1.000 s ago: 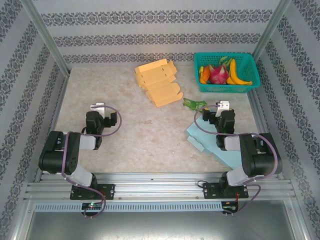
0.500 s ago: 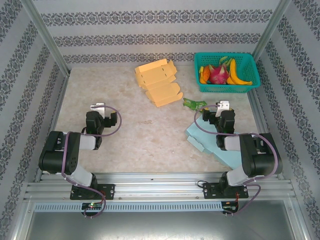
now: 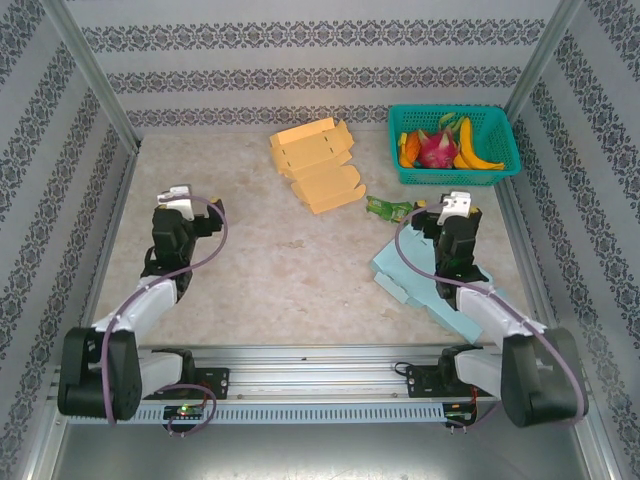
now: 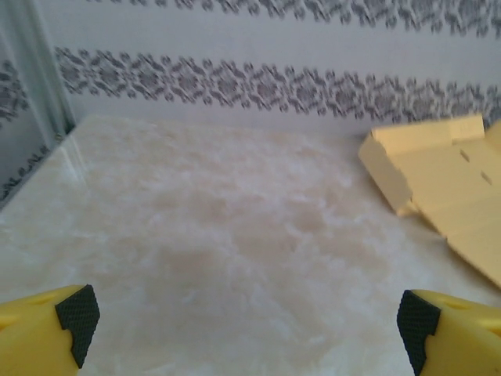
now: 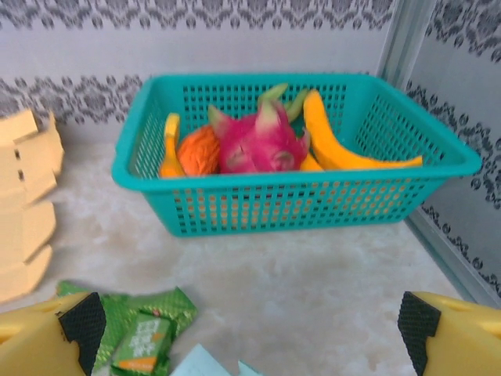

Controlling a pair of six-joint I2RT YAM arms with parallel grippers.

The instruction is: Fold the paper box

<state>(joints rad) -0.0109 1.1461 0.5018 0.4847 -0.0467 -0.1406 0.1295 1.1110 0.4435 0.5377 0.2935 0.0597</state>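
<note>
The table (image 3: 280, 280) carries a flat, unfolded orange-yellow box (image 3: 315, 165) at its far middle, left of the basket (image 3: 460, 177). The box's long axis runs diagonally, from far left to near right; flaps and slots notch its edges. A pale blue sheet (image 3: 420, 282) lies beneath the right arm. The left gripper (image 4: 246, 315) and right gripper (image 5: 249, 321) both have jaws spread wide, holding nothing. A green wrapper (image 3: 388, 208) lies between box and sheet.
</note>
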